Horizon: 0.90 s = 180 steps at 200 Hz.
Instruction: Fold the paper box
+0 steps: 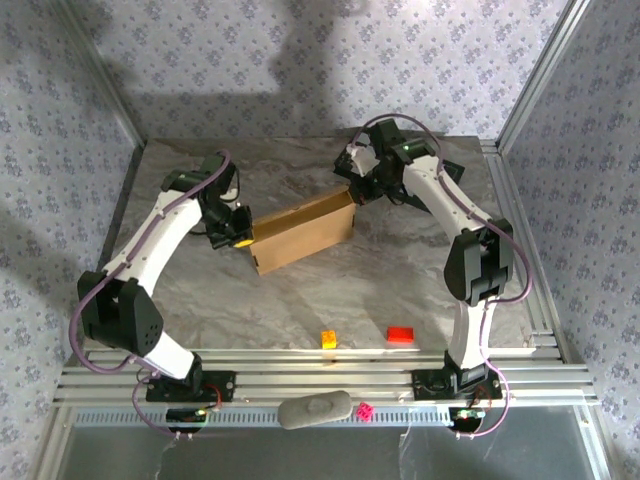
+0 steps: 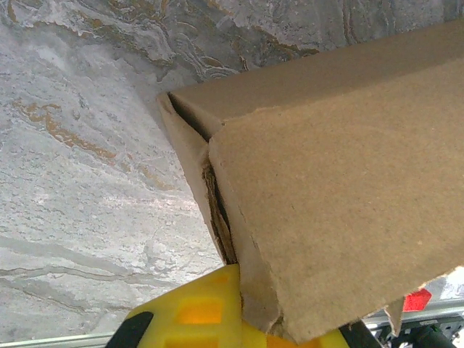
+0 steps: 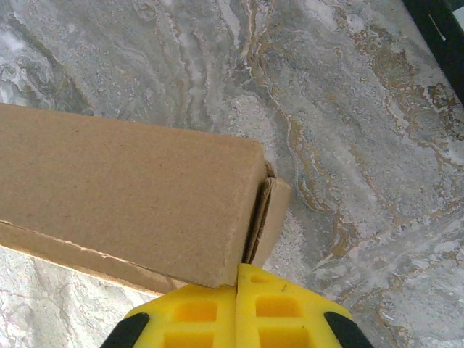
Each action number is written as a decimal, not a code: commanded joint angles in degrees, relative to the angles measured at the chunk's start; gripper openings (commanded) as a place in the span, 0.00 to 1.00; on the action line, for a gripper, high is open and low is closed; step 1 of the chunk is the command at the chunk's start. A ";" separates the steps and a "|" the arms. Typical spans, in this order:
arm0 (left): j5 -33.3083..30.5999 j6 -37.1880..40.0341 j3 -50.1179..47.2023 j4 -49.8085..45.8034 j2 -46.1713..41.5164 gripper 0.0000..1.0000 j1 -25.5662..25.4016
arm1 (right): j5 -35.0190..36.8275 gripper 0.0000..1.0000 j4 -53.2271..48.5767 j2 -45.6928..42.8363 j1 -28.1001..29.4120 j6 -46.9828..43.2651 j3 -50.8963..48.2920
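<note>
held folded above the surface, the box sits between the arms; left tool and right tool, both closed tight, pinch the thin cardboard at its ends.

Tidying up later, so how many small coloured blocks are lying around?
3: an orange block and a red block on the table's near edge, a pink block on the rail below. The paper box may hide others.
</note>
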 commanded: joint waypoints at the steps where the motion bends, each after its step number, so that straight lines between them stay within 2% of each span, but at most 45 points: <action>1: -0.55 -0.21 -1.82 -1.67 -1.24 0.00 -0.54 | 1.01 0.00 0.14 -1.59 0.70 -0.93 -2.13; 21: -0.53 -0.38 -2.16 -1.18 -1.82 0.02 -0.63 | 1.18 0.00 0.60 -1.88 0.79 -1.13 -2.94; 45: -0.38 -1.39 -0.74 -1.15 -2.99 0.25 -0.81 | 1.45 0.00 0.74 -2.03 0.75 -1.35 -3.34; 71: 0.48 -3.75 1.31 -1.70 -5.43 0.40 -0.90 | 1.59 0.00 0.85 -2.15 0.87 -1.38 -3.63; 98: 1.34 -9.67 1.89 -0.15 -10.08 0.46 -0.81 | 1.45 0.00 1.00 -2.32 0.87 -1.46 -3.81; 131: -1.67 -20.53 -0.83 5.69 -15.95 0.53 0.97 | 1.57 0.00 1.27 -2.33 0.96 -1.45 -3.74; 180: 0.64 -36.79 -9.68 19.47 -16.23 0.55 4.37 | 1.43 0.00 1.29 -2.65 1.13 -1.46 -4.18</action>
